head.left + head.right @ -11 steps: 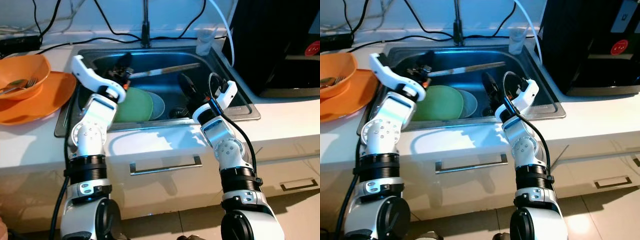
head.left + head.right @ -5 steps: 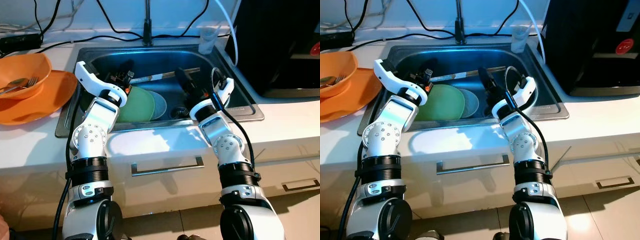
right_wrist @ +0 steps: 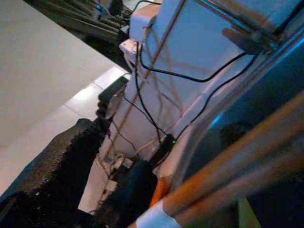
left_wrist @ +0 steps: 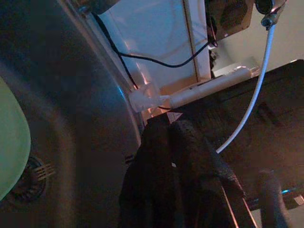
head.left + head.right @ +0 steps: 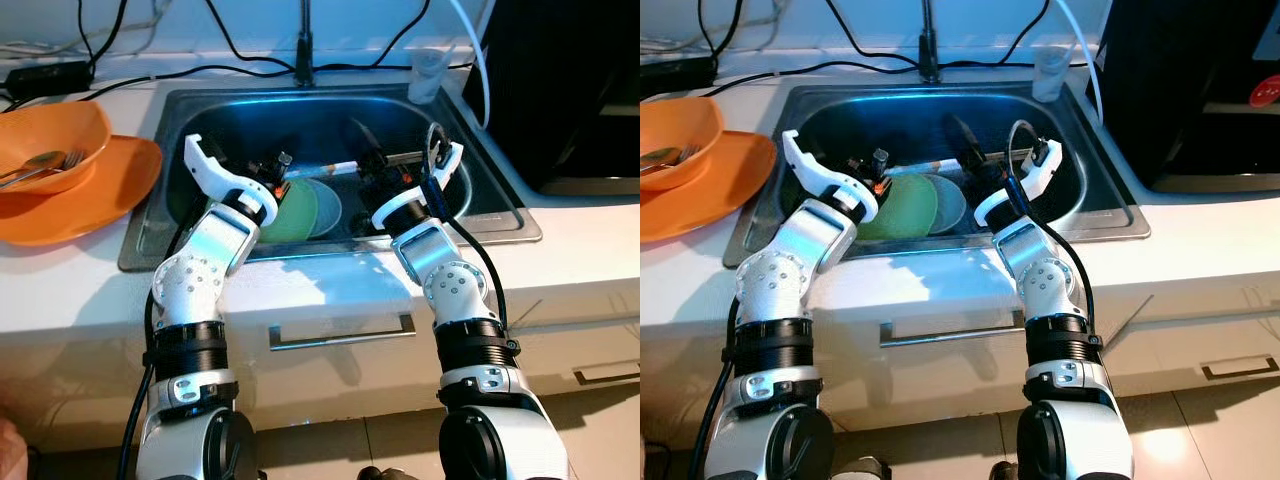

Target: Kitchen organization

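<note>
A pair of wooden chopsticks (image 5: 335, 166) with a white band lies across the steel sink (image 5: 505, 205), above a green plate (image 5: 298, 200) and a grey-blue plate (image 5: 333, 202) on the sink floor. My left gripper (image 5: 278, 166) is inside the sink at the chopsticks' left end, shut on them; in the left wrist view its fingers (image 4: 183, 166) are pressed together. My right gripper (image 5: 368, 150) reaches in from the right with its fingers apart, right beside the chopsticks (image 3: 237, 161), which pass next to one finger (image 3: 59, 173).
An orange bowl (image 5: 50, 135) holding a fork rests on an orange plate (image 5: 105, 195) on the counter to the left. A faucet (image 5: 305, 50), cables and a clear cup (image 5: 427, 75) stand behind the sink. A black appliance (image 5: 570, 90) sits on the right.
The camera has shifted. My left gripper has moved a little lower over the green plate. My right gripper has swung left and a little higher, up to the chopsticks.
</note>
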Robot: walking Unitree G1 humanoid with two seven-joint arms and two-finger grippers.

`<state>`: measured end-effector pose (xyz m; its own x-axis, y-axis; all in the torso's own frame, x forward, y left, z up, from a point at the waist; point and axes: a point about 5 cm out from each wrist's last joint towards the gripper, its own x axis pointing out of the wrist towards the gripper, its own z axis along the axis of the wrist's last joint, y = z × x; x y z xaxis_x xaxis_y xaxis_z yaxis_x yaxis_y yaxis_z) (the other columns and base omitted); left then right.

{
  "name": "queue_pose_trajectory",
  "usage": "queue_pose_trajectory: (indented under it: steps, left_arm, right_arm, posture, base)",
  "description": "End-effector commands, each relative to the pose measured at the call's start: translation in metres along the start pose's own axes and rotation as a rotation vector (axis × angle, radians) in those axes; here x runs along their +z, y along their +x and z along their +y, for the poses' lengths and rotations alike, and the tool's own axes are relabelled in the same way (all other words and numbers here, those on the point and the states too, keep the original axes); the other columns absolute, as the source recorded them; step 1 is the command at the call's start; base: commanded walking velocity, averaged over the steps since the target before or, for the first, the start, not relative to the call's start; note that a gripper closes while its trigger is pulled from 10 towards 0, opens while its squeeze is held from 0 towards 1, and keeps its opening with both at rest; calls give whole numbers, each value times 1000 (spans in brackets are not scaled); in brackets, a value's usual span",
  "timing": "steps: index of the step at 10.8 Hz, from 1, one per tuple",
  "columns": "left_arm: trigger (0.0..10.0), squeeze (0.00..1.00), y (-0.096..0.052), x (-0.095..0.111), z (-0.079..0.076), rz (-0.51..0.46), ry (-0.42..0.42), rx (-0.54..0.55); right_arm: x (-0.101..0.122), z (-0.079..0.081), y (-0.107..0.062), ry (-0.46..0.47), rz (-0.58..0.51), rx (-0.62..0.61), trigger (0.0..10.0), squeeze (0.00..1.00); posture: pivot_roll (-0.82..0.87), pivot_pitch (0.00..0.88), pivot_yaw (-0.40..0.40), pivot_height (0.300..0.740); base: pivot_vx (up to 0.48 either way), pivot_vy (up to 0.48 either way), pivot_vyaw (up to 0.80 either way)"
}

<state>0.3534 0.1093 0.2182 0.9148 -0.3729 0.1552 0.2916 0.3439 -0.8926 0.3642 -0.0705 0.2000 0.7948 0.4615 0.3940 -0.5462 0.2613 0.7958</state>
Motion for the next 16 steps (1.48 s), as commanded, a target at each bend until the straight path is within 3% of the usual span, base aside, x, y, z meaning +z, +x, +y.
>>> queue_pose_trajectory:
  steps: [1, 4, 5, 6, 7, 8, 9, 14, 16]
  left_arm:
    - [0, 0, -2, -3, -3, 11, -6, -10]
    - [0, 0, -5, 15, 1, -40, 2, 16]
    - [0, 0, -8, 23, 3, -65, -1, 31]
    - [0, 0, -9, 29, 6, -91, -6, 45]
    - [0, 0, -10, 34, 8, -111, -12, 54]
    - [0, 0, -9, 36, 7, -115, -12, 54]
    - [0, 0, -9, 37, 7, -115, -13, 53]
    - [0, 0, -5, 25, 8, -90, -58, 57]
    - [0, 0, -3, 14, 7, -58, -118, 51]
  right_arm:
    - [-23, 36, 27, 111, -2, 134, 0, 0]
    - [-19, 35, 26, 110, -16, 137, 0, 0]
    - [-19, 35, 25, 107, -18, 134, 3922, 0]
    - [-19, 34, 24, 107, -19, 129, 4275, 0]
    - [-19, 32, 23, 106, -18, 122, 10000, 0]
    - [-20, 31, 23, 106, -15, 117, 2392, 0]
    - [-20, 31, 22, 107, -13, 117, 0, 0]
    - [-23, 30, 22, 115, -10, 106, 0, 0]
    - [-22, 31, 22, 113, -15, 107, 0, 0]
  posture:
    - [167, 93, 28, 740]
    - [168, 95, 27, 740]
    - [169, 95, 29, 740]
    - [169, 95, 30, 740]
    - [169, 95, 31, 740]
    - [169, 95, 31, 740]
    - [169, 95, 31, 740]
    - [167, 91, 30, 740]
    - [162, 90, 33, 740]
  base:
    - [0, 0, 0]
    - [0, 0, 0]
    - [0, 0, 0]
    - [0, 0, 0]
    - [0, 0, 0]
    - [0, 0, 0]
    - [0, 0, 0]
    - [0, 0, 0]
    - [0, 0, 0]
